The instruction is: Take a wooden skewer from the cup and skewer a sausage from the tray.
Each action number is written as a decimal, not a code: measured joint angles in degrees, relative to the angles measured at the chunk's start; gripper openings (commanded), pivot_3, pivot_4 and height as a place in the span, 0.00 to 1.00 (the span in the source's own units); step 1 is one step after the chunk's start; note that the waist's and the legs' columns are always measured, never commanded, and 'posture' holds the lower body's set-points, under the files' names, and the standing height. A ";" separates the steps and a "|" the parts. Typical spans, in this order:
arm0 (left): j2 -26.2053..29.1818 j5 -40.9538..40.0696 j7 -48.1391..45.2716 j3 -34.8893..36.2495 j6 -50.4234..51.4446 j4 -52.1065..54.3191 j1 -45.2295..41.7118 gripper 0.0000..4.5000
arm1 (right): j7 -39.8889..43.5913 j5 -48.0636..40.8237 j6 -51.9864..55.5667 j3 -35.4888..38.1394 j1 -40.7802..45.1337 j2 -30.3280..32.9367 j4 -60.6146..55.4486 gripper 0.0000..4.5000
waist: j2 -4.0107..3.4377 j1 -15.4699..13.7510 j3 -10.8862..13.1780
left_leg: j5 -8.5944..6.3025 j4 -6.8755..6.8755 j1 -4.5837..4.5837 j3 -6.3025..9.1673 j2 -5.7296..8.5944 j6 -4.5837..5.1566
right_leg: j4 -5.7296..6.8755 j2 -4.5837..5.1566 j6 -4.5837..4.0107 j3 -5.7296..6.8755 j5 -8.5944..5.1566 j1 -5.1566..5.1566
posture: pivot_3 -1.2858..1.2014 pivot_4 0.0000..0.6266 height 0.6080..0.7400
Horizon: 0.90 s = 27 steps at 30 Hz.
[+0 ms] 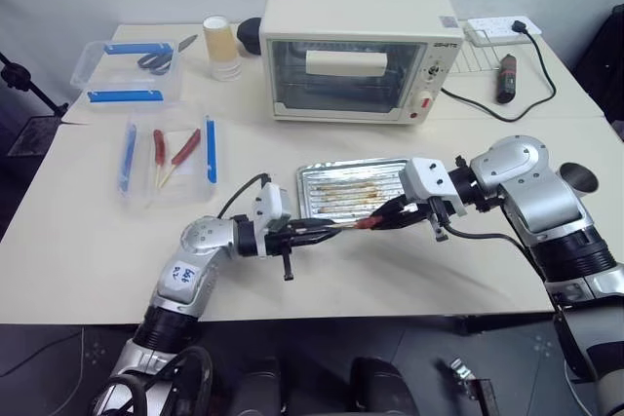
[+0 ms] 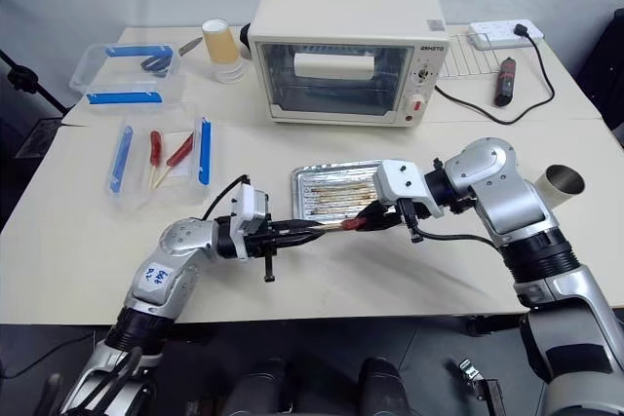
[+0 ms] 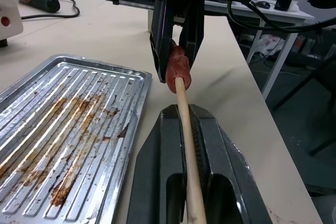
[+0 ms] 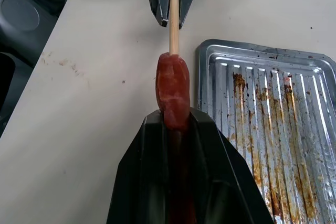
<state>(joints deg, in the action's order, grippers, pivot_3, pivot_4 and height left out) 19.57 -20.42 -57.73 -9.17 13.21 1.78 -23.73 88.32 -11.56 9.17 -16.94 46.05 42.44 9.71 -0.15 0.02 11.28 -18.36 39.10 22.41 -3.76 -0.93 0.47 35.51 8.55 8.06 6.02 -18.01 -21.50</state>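
The left gripper (image 1: 314,232) is clamped on the wooden skewer (image 3: 185,124), held about level, and the right gripper (image 1: 390,216) is closed on the sausage (image 4: 172,90), which hangs just off the front edge of the tray (image 1: 322,182). The skewer tip has entered the sausage end. To do this well, I judge the 2 grippers should keep the stick on the sausage's long axis and press slowly, so the point does not break out through the side

Both head eyes looked down over the table (image 1: 88,241); each wrist camera faced the other claw closely, sharing the tray (image 3: 79,129).
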 measured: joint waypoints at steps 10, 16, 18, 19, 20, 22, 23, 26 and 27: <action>1.02 -0.35 -0.02 0.21 0.03 2.56 2.01 0.00 | -0.02 -2.74 6.19 -0.04 -0.03 -0.48 -2.02 0.47 | 0.00 0.02 0.00 | 0.00 -0.01 0.00 0.07 -0.01 0.00 | 0.00 0.00 0.00 0.00 0.00 -0.01 | 0.52 0.24 1.00; 7.22 -2.14 0.25 6.64 -0.40 7.41 13.31 0.00 | 0.11 -5.86 4.84 3.17 -3.39 3.52 -2.83 0.91 | 0.01 0.06 0.01 | 0.00 -0.04 0.00 0.18 -0.04 0.00 | -0.04 0.02 0.00 -0.03 0.00 -0.02 | 0.52 0.24 1.00; 8.49 -2.84 0.63 9.37 -1.10 8.85 16.87 0.00 | 0.14 -7.32 4.76 4.82 -4.87 4.97 -3.03 1.00 | 0.04 -0.08 0.02 | 0.00 -0.03 0.00 0.23 -0.03 0.01 | -0.06 0.03 0.00 -0.02 0.00 0.01 | 0.52 0.24 1.00; 8.62 -3.20 1.08 10.92 -1.45 9.66 18.46 0.00 | 0.14 -8.64 4.84 6.04 -5.82 5.20 -3.57 1.00 | 0.05 -0.12 0.03 | 0.00 -0.02 0.00 0.24 -0.03 0.01 | -0.07 0.04 0.00 -0.02 0.00 0.02 | 0.52 0.24 1.00; 8.63 -3.84 1.53 12.03 -1.72 10.45 19.77 0.00 | 0.14 -9.71 4.86 6.70 -6.70 5.45 -4.32 1.00 | 0.05 -0.13 0.03 | 0.00 -0.02 -0.02 0.32 -0.05 0.01 | -0.06 0.05 0.00 -0.02 0.00 0.04 | 0.52 0.24 1.00; 7.54 -6.78 4.48 17.30 -2.34 14.78 24.39 0.00 | -0.03 -14.08 4.55 11.49 -10.37 5.35 -6.53 1.00 | 0.12 -0.07 0.07 | -0.02 -0.06 -0.01 0.47 -0.27 0.02 | -0.09 0.04 0.00 -0.01 0.00 0.06 | 0.52 0.24 1.00; 7.48 -7.24 4.94 18.34 -2.40 15.25 25.03 0.00 | -0.05 -14.61 4.49 12.38 -10.90 5.36 -6.61 1.00 | 0.12 -0.08 0.07 | -0.03 -0.06 -0.01 0.46 -0.30 0.02 | -0.11 0.04 0.00 -0.01 0.00 0.06 | 0.52 0.24 1.00; 5.01 -11.33 12.76 27.58 -2.05 18.81 27.87 0.00 | -3.66 -20.66 5.15 20.24 -15.91 2.79 -9.25 1.00 | 0.13 -0.13 0.07 | -0.03 -0.07 -0.03 0.47 -0.34 0.01 | -0.12 0.02 0.00 0.01 0.00 0.09 | 0.52 0.24 1.00; 4.22 -12.16 15.68 30.23 -1.96 20.03 28.31 0.00 | -5.47 -22.34 5.52 22.41 -17.66 1.53 -10.70 1.00 | 0.14 -0.13 0.07 | -0.03 -0.06 -0.03 0.46 -0.34 0.01 | -0.11 0.02 0.00 0.01 0.00 0.10 | 0.52 0.24 1.00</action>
<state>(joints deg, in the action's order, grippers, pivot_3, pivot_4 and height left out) 23.79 -32.58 -42.05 21.06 11.25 21.81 4.57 82.85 -33.89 14.69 5.47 28.39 43.97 -0.99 -0.01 -0.11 11.35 -18.38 39.04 22.38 -3.29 -1.27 0.49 35.41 8.57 8.06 6.03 -18.01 -21.41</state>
